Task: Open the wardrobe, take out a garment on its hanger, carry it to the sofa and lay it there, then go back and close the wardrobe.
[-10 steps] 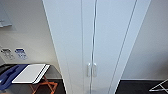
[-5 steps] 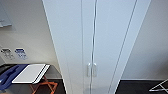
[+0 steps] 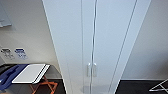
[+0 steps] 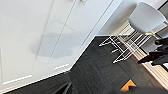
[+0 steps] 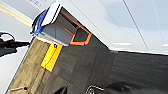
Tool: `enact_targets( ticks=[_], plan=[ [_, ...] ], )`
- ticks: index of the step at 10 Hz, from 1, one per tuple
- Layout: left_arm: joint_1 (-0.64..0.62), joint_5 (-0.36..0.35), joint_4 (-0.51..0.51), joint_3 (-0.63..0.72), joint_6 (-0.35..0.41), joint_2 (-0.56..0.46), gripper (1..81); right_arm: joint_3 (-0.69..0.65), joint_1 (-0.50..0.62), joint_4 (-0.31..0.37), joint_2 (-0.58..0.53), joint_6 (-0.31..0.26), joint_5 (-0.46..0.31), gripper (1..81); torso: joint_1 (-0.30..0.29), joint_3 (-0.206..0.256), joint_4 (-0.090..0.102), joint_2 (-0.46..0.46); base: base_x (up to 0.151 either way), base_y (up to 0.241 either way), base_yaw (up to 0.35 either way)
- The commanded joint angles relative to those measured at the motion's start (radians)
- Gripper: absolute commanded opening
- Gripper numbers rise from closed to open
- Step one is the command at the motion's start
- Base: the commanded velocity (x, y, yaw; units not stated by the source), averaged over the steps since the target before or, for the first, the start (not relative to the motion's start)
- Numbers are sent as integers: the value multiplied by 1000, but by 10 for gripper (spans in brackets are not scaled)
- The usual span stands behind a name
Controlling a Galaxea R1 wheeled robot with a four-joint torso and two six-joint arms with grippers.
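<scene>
I see the wardrobe directly ahead, doors shut, paired handles together; finger state on either gripper: open.

The head view faces the wardrobe closely; both wrist views (aimed low) share its base.
</scene>
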Motion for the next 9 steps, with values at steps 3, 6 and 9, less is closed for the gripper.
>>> enact_targets(
  ticks=[3, 6, 9],
  plan=[
    [-179, 21, 3, 79, -6, -81, 811, 85, 200, 1, -35, 7, -81, 811, 0, 0, 0, 0, 0, 0, 0],
    [-230, 19, 3, 104, -24, -109, 811, 88, 248, 4, -37, 9, -82, 811, 1, -1, 0, 1, 0, 0, 0],
    [-276, 21, 2, 119, -49, -133, 811, 97, 305, 1, -49, 9, -83, 811, 1, -1, 0, 1, 0, 0, 0]
  ],
)
